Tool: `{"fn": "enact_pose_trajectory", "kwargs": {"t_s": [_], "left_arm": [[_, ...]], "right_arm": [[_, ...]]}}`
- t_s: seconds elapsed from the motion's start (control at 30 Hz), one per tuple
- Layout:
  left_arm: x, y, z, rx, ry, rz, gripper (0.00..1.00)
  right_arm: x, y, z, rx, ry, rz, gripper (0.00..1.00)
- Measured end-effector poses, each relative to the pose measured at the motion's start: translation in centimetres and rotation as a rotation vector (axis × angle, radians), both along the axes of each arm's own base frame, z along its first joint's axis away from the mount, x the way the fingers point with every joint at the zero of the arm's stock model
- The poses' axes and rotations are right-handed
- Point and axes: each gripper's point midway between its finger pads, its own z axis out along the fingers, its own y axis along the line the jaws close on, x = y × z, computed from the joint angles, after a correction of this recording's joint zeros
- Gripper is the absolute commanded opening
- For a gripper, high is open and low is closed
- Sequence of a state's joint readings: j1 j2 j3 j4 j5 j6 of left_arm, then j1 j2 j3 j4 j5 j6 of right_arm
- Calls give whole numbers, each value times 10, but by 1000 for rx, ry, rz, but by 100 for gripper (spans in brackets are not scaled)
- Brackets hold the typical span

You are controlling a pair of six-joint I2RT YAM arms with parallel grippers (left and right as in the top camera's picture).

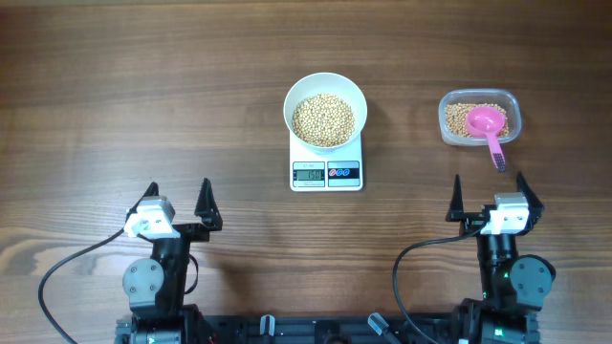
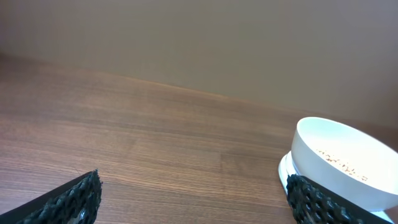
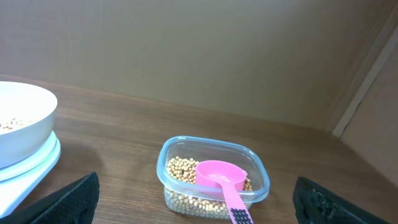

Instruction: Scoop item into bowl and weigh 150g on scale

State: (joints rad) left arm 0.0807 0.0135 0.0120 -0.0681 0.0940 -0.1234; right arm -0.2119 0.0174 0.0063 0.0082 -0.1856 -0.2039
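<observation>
A white bowl [image 1: 325,107] heaped with tan beans [image 1: 323,120] stands on the small white scale [image 1: 326,172] at the table's middle; its display is lit. The left wrist view catches the bowl [image 2: 348,163] at its right edge. A clear tub [image 1: 479,117] to the right holds more beans [image 3: 180,170] and a pink scoop [image 1: 488,127], its handle over the near rim. My left gripper [image 1: 178,199] stands open near the front left, nothing between its fingers. Well short of the tub, my right gripper [image 1: 488,195] is open and empty too.
The wooden table [image 1: 143,96] runs bare to the left of the scale. A wall [image 3: 217,50] rises behind the table's far edge. Cables trail from both grippers to the near edge.
</observation>
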Motion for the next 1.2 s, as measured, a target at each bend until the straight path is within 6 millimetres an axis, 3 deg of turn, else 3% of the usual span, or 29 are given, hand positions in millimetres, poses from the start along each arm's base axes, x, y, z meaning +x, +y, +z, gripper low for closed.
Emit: {"fn": "enact_pose_trajectory", "kwargs": {"t_s": [0.43,1.2], "left_arm": [[0,2,0,217,-2,-6,100],[0,5,-1,173,4,18,100]], "right_arm": [[0,0,0,0,0,0,100],[0,0,0,0,0,0,100]]}}
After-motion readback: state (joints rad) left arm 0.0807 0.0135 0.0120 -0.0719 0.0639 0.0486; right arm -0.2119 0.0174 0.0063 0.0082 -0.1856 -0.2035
